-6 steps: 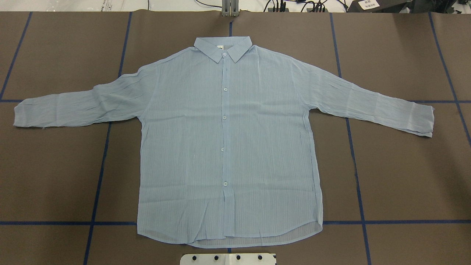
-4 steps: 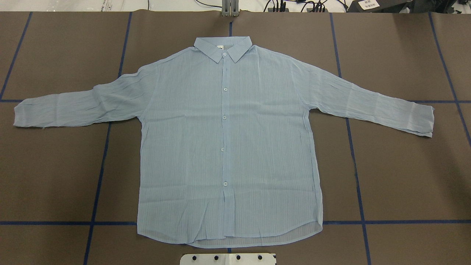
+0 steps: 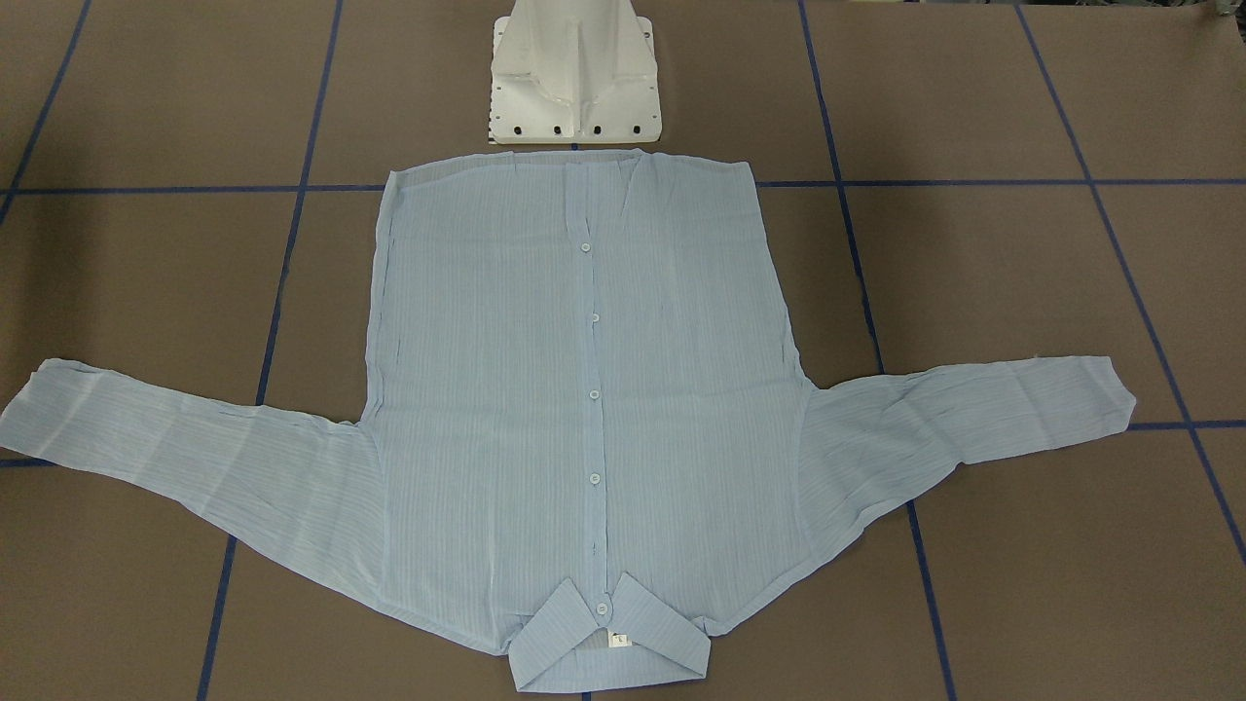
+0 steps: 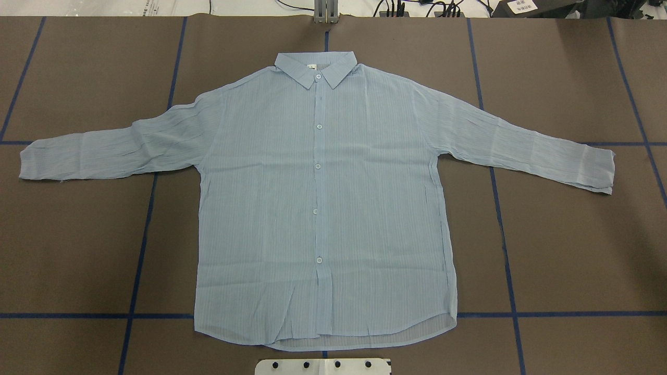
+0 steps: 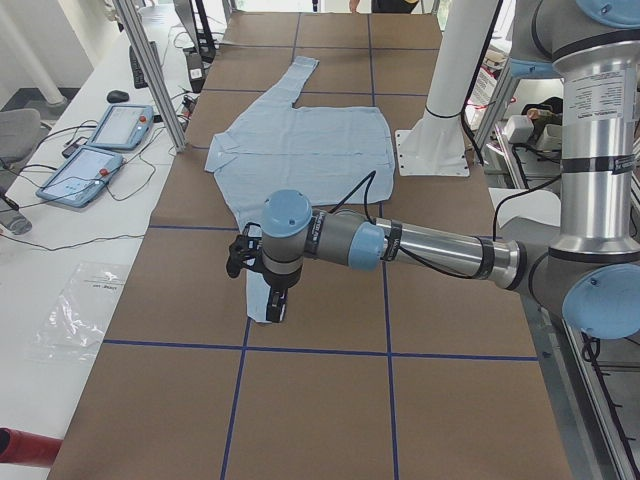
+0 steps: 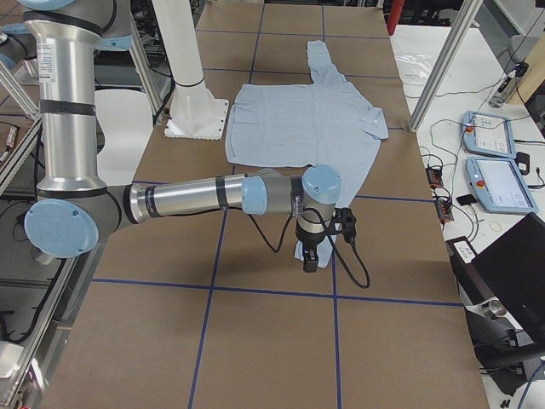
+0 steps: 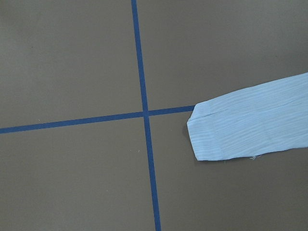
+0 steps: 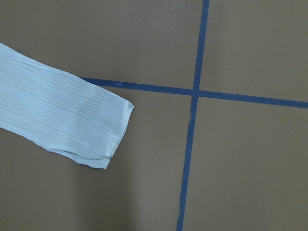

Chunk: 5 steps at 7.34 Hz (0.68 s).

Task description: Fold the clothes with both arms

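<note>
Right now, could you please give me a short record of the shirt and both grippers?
Shirt: flat, front up, buttoned, unfolded
Collar: on the side far from the robot
Sleeves: both spread sideways
Left gripper: above the table by the left cuff; state unclear
Right gripper: by the right cuff; state unclear
Folding: not begun

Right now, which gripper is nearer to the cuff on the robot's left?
Left. The left gripper hangs over that cuff; the right gripper hangs over the other cuff, across the shirt.
</note>
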Each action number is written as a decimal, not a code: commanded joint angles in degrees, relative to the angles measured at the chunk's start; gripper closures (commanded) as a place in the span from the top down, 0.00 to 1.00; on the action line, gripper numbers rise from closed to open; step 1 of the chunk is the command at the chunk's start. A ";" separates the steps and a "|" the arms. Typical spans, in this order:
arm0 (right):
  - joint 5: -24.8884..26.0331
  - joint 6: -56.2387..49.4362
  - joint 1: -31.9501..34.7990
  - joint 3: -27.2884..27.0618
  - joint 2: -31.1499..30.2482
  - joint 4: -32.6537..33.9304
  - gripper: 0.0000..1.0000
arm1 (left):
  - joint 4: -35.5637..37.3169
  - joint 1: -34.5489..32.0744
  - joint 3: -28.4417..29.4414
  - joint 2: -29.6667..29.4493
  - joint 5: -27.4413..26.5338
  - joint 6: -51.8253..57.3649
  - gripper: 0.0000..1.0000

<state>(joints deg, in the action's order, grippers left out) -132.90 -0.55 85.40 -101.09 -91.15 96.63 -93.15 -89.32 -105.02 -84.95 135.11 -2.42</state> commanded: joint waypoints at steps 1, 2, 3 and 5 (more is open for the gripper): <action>0.27 0.11 -2.08 0.36 -0.17 -3.88 1.00 | -3.43 0.11 0.17 -0.04 0.25 -0.04 1.00; 0.10 0.28 -2.61 1.41 -0.69 -6.26 1.00 | -4.66 0.11 -0.35 0.04 0.33 0.05 1.00; 0.01 0.46 -4.79 3.51 -0.70 -10.46 1.00 | -4.76 0.11 -0.62 0.04 0.33 -0.04 1.00; 0.27 9.18 -8.04 8.78 1.31 -18.72 0.99 | -5.12 0.11 -0.62 0.04 1.03 0.05 1.00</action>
<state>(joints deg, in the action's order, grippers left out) -132.82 2.61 79.70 -95.51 -91.30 83.44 -97.99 -89.21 -105.58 -84.91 135.61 -2.43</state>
